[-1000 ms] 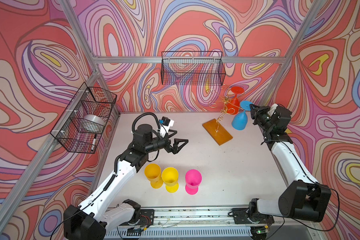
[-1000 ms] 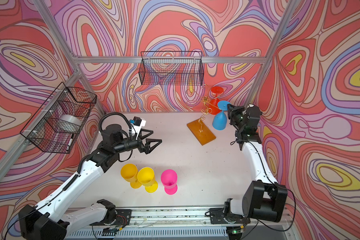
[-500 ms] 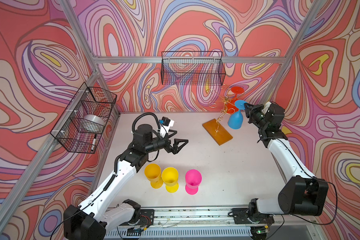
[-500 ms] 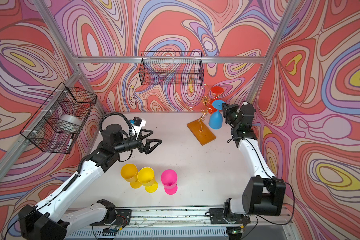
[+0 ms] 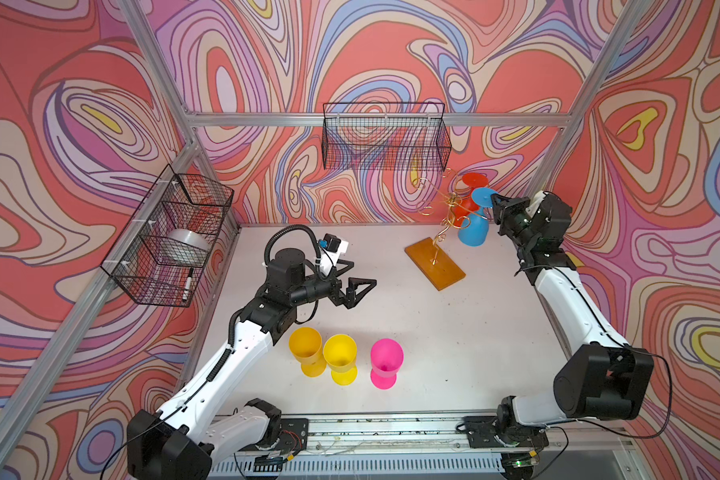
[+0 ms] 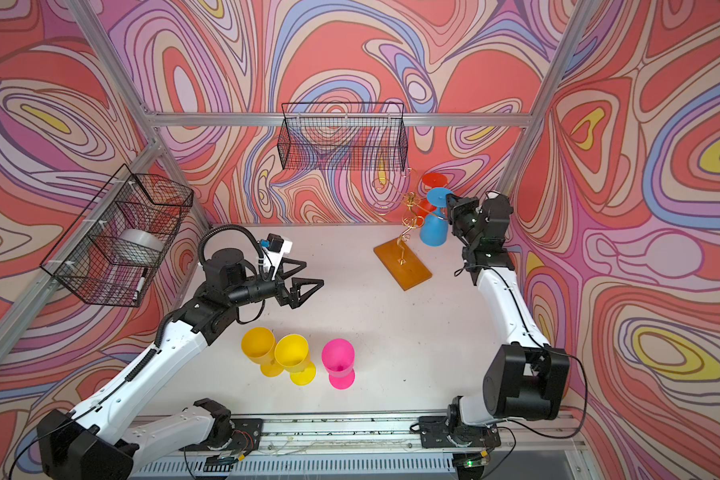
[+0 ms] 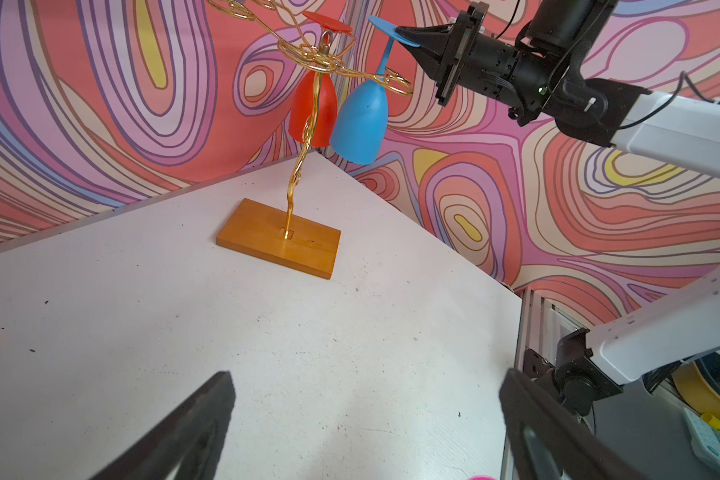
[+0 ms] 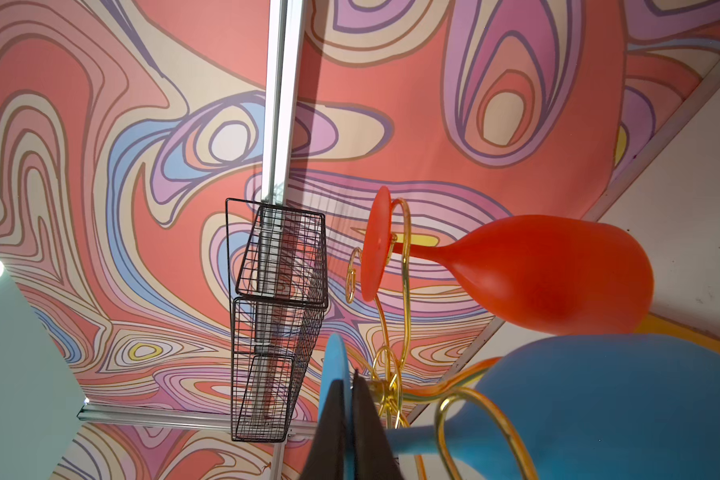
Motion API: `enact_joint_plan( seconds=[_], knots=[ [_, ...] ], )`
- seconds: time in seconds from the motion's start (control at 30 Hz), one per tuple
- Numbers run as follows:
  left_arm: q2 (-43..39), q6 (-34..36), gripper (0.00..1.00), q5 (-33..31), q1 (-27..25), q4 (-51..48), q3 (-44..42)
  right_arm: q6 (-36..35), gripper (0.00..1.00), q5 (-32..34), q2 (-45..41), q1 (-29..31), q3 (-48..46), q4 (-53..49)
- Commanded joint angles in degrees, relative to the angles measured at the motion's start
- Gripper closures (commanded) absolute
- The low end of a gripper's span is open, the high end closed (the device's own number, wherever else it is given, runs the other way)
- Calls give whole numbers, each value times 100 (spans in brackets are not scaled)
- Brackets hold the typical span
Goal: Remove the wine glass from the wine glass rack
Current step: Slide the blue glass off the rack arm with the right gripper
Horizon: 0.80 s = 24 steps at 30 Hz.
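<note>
The wine glass rack (image 5: pixel 435 262) is a gold wire stand on an amber base at the back right of the table, also in the left wrist view (image 7: pixel 279 239). Two wine glasses hang upside down from it: a blue one (image 5: pixel 472 232) (image 7: pixel 360 120) and a red one (image 5: pixel 473 180) (image 8: pixel 549 274) behind it. My right gripper (image 5: pixel 493 199) (image 8: pixel 348 382) is shut on the rim of the blue glass's foot (image 8: pixel 334 357), and the stem sits in a gold loop. My left gripper (image 5: pixel 362 276) (image 7: pixel 366 376) hovers open and empty over mid-table.
Two yellow glasses (image 5: pixel 306 351) (image 5: pixel 341 359) and a pink one (image 5: pixel 386 361) stand upright near the table's front. A black mesh basket (image 5: pixel 385 137) hangs on the back wall just above the rack. Another basket (image 5: pixel 171 237) hangs on the left wall.
My right gripper has shifted towards the back wall, with the blue glass's foot still in its jaws. The left arm has not moved.
</note>
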Motion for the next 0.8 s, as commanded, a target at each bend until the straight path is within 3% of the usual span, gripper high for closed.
enact_joint_plan(
  seconds=[0.0, 0.77],
  knots=[
    [-61, 145, 0, 21, -28, -82, 193, -198, 100, 239, 103, 3, 157, 113],
    [-23, 156, 0, 59, -26, -101, 212, -479, 100, 666, -17, -404, 69, 10]
  ],
)
